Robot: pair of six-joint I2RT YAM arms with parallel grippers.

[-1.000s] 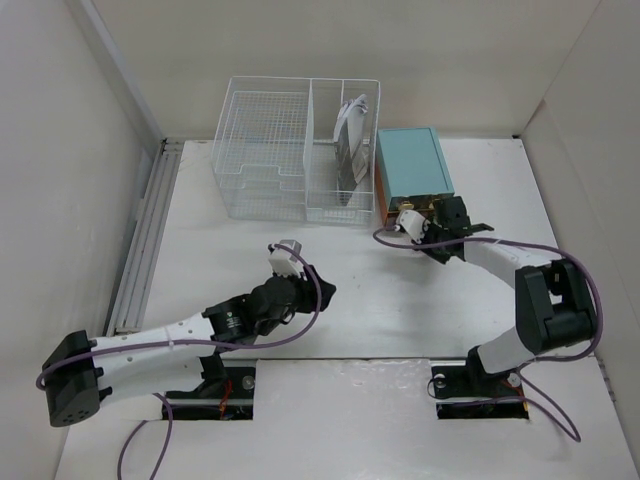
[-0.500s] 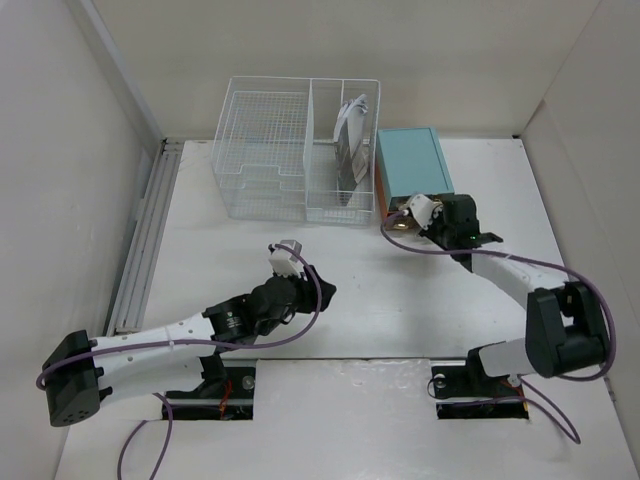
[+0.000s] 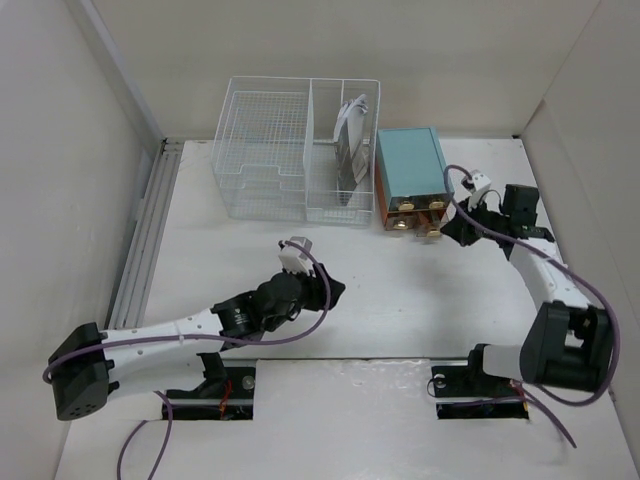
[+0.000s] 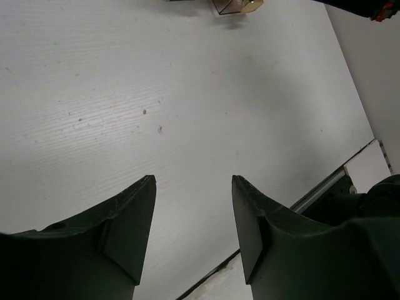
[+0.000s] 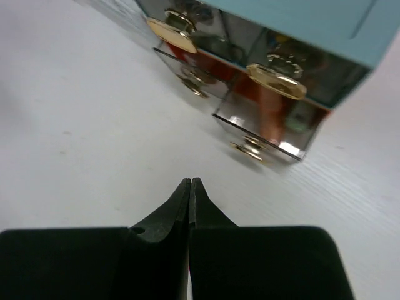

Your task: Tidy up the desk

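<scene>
The desk (image 3: 420,300) spans the view, bearing a white wire basket (image 3: 262,195) at the back with a teal-topped drawer box (image 3: 410,165) just beside it. The left gripper (image 4: 194,184) hangs over bare tabletop, jaws spread and empty; the right gripper (image 5: 189,182) sits near the box's gold knobs (image 5: 277,81), closed tight on nothing

The desk (image 4: 187,94) is matt white, with a fine grain and small dark specks. The drawer box (image 5: 312,25) has a matt teal top, mirror-glossy fronts and shiny golden metal knobs (image 5: 276,81). The wire basket (image 3: 265,150) is thin white wire. The left gripper (image 4: 192,184) has dark matt fingers (image 4: 128,237).
</scene>
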